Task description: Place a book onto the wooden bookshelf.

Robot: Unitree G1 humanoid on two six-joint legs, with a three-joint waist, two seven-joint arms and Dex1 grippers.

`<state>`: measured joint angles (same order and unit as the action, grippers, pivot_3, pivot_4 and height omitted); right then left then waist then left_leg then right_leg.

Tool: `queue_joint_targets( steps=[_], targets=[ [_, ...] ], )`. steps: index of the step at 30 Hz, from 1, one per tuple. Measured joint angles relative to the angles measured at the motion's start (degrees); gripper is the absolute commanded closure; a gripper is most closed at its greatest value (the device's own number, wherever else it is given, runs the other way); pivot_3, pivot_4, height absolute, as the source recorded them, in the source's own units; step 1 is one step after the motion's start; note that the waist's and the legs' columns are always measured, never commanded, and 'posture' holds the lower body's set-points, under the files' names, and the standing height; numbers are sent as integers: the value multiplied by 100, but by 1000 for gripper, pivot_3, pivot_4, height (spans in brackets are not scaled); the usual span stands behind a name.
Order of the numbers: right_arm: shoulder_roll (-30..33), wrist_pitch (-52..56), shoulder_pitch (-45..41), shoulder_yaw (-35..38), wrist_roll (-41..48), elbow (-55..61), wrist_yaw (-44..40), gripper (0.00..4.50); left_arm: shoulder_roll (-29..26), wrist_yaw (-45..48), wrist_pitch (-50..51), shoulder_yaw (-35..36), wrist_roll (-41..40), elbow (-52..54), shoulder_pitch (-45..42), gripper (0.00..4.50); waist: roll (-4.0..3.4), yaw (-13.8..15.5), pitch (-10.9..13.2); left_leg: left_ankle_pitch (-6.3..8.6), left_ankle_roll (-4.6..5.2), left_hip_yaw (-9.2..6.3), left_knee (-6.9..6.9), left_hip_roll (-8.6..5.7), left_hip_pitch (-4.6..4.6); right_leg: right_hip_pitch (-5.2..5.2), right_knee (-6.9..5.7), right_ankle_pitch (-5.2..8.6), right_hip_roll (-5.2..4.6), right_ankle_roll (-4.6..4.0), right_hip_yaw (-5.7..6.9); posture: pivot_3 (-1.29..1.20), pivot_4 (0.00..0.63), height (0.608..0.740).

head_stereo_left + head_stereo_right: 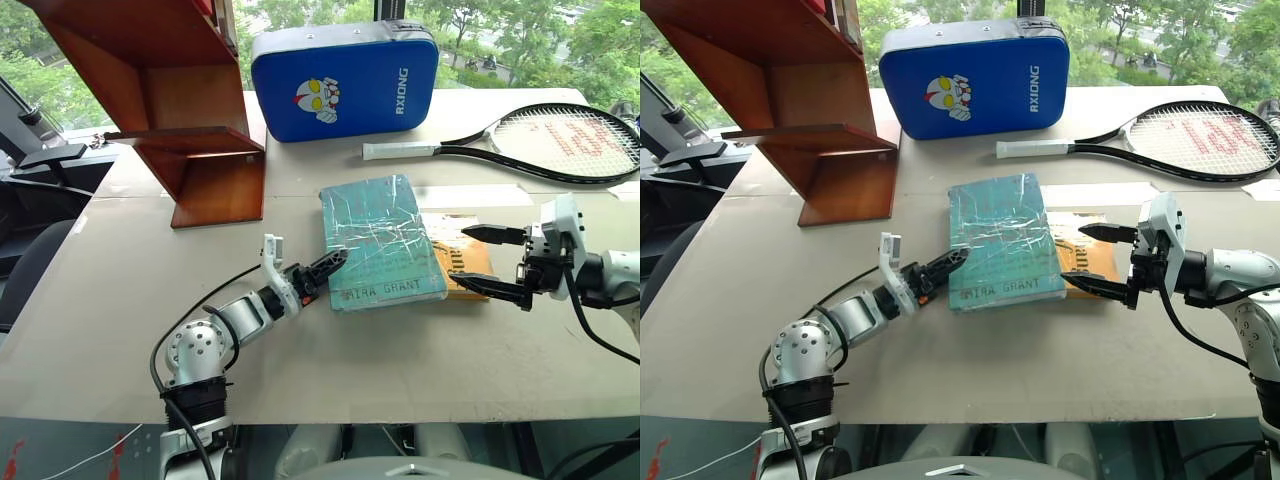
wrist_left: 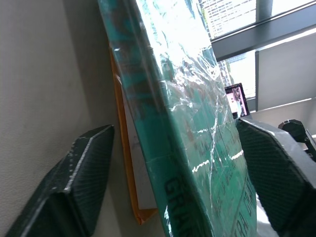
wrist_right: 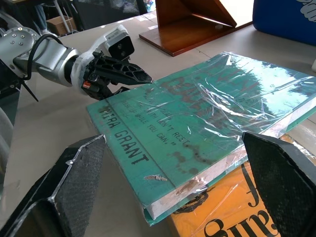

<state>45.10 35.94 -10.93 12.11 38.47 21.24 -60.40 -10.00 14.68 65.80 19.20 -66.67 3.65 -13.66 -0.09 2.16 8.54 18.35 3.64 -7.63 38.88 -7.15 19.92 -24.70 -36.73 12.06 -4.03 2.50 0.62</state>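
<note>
2 books (image 1: 382,240), 1 racket (image 1: 520,142)

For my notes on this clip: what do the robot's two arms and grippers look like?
Both arms are silver-grey metal with rounded joint housings and loose black cables. The left gripper and the right gripper each carry two black, tapered fingers with a fine cross-hatched texture, plus a white block-shaped camera housing at the wrist.

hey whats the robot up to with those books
The left hand has its fingers either side of the near corner of the teal book, which lies on a yellow-orange book on the table. The right hand hovers open beside them. The wooden bookshelf stands at the far left.
</note>
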Motion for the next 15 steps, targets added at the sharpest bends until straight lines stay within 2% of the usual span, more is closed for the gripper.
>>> queue_joint_targets(
  steps=[3,6,7,13,15],
  targets=[
    [1,-34,69,14,-6,21,95,0,-63,-76,53,137,-241,-4,-9,2668,0,6,0,0,-1,-1,0,0,0,0,0,0,0,0,1,0,150,740],
    [0,-72,105,15,-8,23,187,0,-116,-124,122,219,-407,-4,-1,4102,0,6,0,1,-1,0,0,0,0,0,0,0,0,0,0,0,150,740],
    [1,-98,105,15,-5,23,205,0,-115,-129,125,229,-476,-4,0,4455,1,8,0,1,-1,0,1,0,0,0,0,0,0,0,0,0,150,740],
    [-2,-112,23,16,46,-19,213,0,-113,-268,109,256,-792,68,-1,4455,1,7,1,1,-1,-1,2,0,0,0,0,0,0,0,0,0,150,740],
    [-33,-110,-60,39,136,-119,234,0,-214,-255,8,237,-804,392,1,4455,16,-1,10,1,-2,-1,2,0,0,-1,-1,0,1,-1,0,0,150,740]
  ],
)
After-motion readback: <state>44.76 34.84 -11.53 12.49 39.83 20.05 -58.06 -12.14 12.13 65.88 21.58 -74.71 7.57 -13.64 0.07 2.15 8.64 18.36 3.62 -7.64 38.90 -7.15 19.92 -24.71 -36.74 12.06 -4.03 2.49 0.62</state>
